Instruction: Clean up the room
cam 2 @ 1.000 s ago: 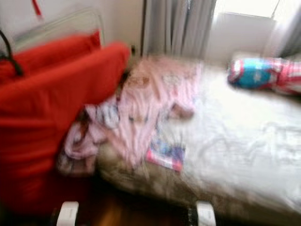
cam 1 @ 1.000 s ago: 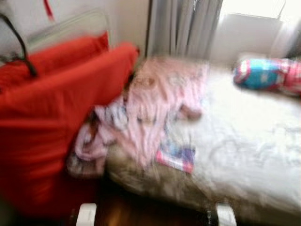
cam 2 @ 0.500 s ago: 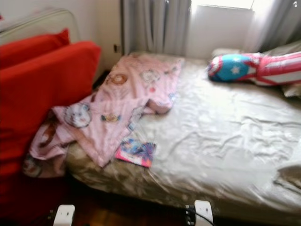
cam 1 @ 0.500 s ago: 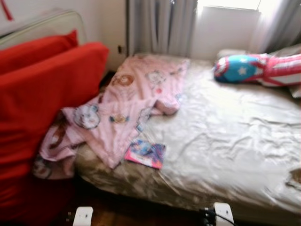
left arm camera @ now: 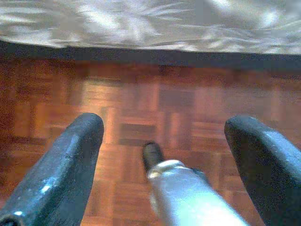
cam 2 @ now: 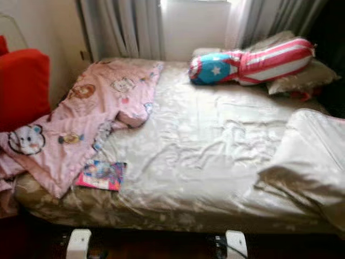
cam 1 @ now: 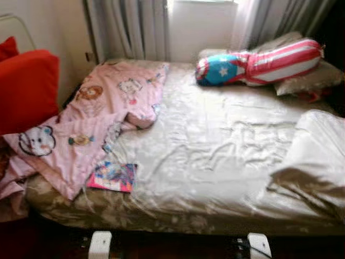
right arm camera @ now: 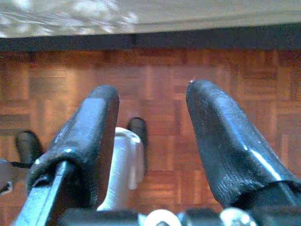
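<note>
Facing the wide bed with its crumpled champagne satin sheet (cam 1: pixel 215 145), I'm sizing up what needs tidying. Both my arms hang low by the near edge of the bed: the left gripper (left arm camera: pixel 164 155) points down at the reddish wooden parquet floor (left arm camera: pixel 188 94), fingers spread wide and holding nothing; the right gripper (right arm camera: pixel 153 141) does the same, fingers parted, empty.

On the bed, the pink cartoon-print blanket (cam 1: pixel 102 118) sprawls along the left edge, its lower end spilling off the near left corner. Just beside its hem, close to the near edge, lies a thin colourful picture book (cam 1: pixel 113 176), flat on the sheet. At the far edge by the window rests a long stuffed bolster in blue with a white star and red-and-white stripes (cam 1: pixel 259 62), leaning on a beige pillow (cam 1: pixel 310 78). A bunched cream duvet (cam 1: pixel 315 162) piles up along the right edge. A red cushioned seat (cam 1: pixel 27 89) stands just off the left edge.

I judge this as the survey step, nothing picked up yet. The book looks like the easiest first target: next I'd need to step toward the near left corner, raise the left arm over the edge, and come down on the book's free side, clear of the blanket.
</note>
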Controlling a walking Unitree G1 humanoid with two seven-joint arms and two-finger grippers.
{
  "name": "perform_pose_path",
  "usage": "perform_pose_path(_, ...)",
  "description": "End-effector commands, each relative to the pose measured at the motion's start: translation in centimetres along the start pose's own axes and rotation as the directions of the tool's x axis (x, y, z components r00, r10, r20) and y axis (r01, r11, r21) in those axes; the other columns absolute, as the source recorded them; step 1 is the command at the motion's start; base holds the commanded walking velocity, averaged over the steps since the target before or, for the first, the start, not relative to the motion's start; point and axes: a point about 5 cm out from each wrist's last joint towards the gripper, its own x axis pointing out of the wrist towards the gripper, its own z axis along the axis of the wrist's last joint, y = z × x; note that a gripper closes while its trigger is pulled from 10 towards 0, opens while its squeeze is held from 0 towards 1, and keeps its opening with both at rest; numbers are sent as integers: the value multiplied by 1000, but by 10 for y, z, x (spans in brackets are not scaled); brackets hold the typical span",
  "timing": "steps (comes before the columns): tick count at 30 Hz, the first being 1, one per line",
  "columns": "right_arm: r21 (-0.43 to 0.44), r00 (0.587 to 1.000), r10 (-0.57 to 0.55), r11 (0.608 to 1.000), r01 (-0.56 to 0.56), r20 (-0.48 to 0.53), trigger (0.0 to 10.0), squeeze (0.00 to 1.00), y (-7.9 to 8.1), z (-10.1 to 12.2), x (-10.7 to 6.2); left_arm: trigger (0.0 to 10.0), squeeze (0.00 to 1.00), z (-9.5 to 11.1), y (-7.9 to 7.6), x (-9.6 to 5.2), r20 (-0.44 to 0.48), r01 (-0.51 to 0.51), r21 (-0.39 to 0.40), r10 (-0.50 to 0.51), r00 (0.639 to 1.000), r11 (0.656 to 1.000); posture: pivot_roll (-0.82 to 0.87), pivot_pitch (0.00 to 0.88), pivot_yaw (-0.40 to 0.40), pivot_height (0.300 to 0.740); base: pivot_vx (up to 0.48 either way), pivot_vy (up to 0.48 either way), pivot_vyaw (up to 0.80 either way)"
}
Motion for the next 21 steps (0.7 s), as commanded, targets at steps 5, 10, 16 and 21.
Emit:
perform_pose_path(5,-2,1000,1,1000,-1,13,10000,0,1,5,1,10000,0,-7,2,-2,-28,1,10,-1,1000,1000,-112,0,-37,740,0,-358,0)
perform_pose_path(10,1,1000,-2,1000,2,14,10000,0,0,5,1,10000,0,-7,2,-2,-29,3,11,-3,1000,1000,-112,0,-39,740,0,-358,0)
perform_pose_path(16,-5,1000,-9,1000,9,9,10000,0,-1,5,1,10000,0,-8,2,-2,-29,2,11,-2,1000,1000,-112,0,-39,740,0,-358,0)
perform_pose_path(21,2,1000,-13,1000,13,2,10000,0,-1,4,1,10000,0,-7,2,-2,-30,3,11,-3,1000,1000,-117,0,-37,740,0,-358,-398)
